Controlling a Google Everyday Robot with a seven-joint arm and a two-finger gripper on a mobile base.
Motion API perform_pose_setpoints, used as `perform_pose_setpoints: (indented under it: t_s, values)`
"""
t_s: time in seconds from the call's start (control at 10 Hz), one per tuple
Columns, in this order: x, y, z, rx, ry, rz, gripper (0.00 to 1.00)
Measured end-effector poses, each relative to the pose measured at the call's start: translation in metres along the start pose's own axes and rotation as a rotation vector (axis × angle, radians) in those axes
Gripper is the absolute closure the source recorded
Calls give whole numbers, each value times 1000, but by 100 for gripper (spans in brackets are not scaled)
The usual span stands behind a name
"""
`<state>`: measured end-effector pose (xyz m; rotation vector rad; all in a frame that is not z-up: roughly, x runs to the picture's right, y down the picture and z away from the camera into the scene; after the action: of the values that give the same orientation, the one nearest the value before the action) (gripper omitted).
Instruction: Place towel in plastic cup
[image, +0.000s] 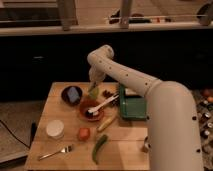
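My gripper (93, 88) hangs at the end of the white arm (125, 75), over the back of the wooden table (122, 150), between the dark bowl (72, 95) and the green tray (131, 106). A white plastic cup (55, 129) stands at the front left, well apart from the gripper. A blue folded thing lies in the dark bowl and a pale thing (131, 93) lies at the back of the green tray. I cannot tell which of these is the towel.
An orange bowl (92, 110) with a white spoon sits just in front of the gripper. A tomato (84, 133), a green vegetable (99, 148), a yellowish vegetable (108, 122) and a fork (55, 151) lie nearer the front. A metal cup (146, 145) stands at the front right.
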<state>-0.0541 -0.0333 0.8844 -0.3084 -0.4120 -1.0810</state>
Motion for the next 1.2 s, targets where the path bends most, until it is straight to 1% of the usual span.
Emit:
perform_pose_setpoints:
  t_s: [0.3,0.4,0.5,0.8,0.9,1.0,1.1,1.2]
  values:
    - [2,-6,11,-20,-20,-12,100]
    - [1,-9,15,-28,-32,-16,93]
    - [-1,-11,17,-32,-38,-19,86]
    - [-3,-6,27,-50,-55,-10,53]
    - [-3,-5,28,-53,-56,-7,48]
    - [-3,-5,30,-55,-60,-3,34]
    - [-3,-4,33,-59,-63,0,25]
    - [-3,-4,34,-60,-66,0,21]
